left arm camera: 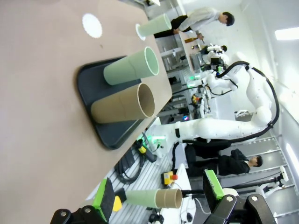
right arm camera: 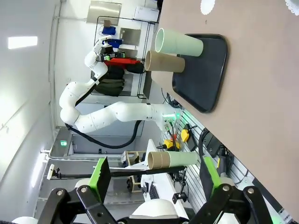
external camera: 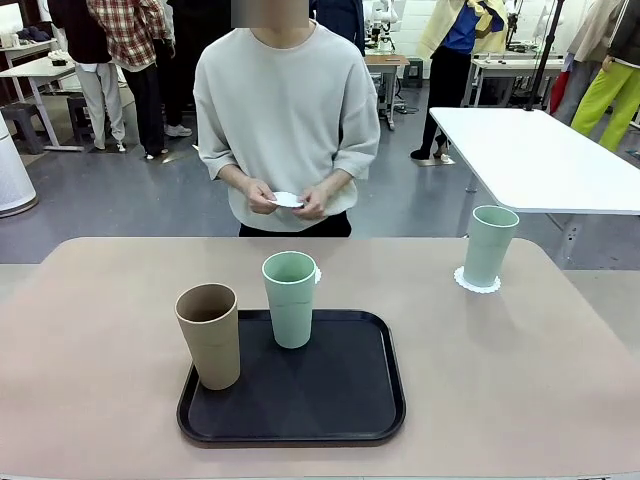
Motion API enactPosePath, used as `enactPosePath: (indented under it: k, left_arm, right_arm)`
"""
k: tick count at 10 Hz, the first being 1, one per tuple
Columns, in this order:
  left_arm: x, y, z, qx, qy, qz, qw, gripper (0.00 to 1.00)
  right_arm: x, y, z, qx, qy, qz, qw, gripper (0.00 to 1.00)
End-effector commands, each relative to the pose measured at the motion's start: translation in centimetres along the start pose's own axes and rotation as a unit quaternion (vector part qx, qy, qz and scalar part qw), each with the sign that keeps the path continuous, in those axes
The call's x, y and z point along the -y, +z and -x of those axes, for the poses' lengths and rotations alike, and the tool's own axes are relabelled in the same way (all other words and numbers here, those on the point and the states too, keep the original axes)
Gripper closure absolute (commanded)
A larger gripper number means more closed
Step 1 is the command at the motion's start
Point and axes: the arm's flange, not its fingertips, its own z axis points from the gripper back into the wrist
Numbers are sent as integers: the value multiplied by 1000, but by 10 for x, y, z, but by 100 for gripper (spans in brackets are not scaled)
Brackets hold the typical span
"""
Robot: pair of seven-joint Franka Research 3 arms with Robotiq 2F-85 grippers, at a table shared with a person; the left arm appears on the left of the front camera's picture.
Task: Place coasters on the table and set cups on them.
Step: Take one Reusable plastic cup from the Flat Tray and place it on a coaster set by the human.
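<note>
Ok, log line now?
done: right mint cup on coaster | black tray: tan cup, second mint cup | table: spare coaster | person: holding third coaster | left gripper: open | right gripper: open

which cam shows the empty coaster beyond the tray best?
Left wrist view: the empty coaster lies whole and unobstructed on the table. Front view gives a sliver behind the mint cup on the tray; right wrist view crops it at the top edge.

On the table [external camera: 90,400] a tray [external camera: 340,400] lies front and centre, with the first cup [external camera: 209,335] at its left edge and the second cup [external camera: 290,298] behind and right of that, a bare coaster [external camera: 317,274] on the table just behind the tray, the third cup [external camera: 490,245] on the right coaster [external camera: 477,283] toward the far right, and a person [external camera: 285,110] behind the table holding the last coaster [external camera: 287,200].
</note>
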Motion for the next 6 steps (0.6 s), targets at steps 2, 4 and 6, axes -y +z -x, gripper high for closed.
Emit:
enactPosePath:
  k: [2,4,6]
  left_arm:
    - [1,2,1,2,-3,6,1000,0]
    - [1,2,1,2,-3,6,1000,0]
    - [1,2,1,2,-3,6,1000,0]
  right_arm:
    - [-1,1,-2,11,1,-6,1000,0]
    - [-1,1,-2,11,1,-6,1000,0]
    - [-1,1,-2,11,1,-6,1000,0]
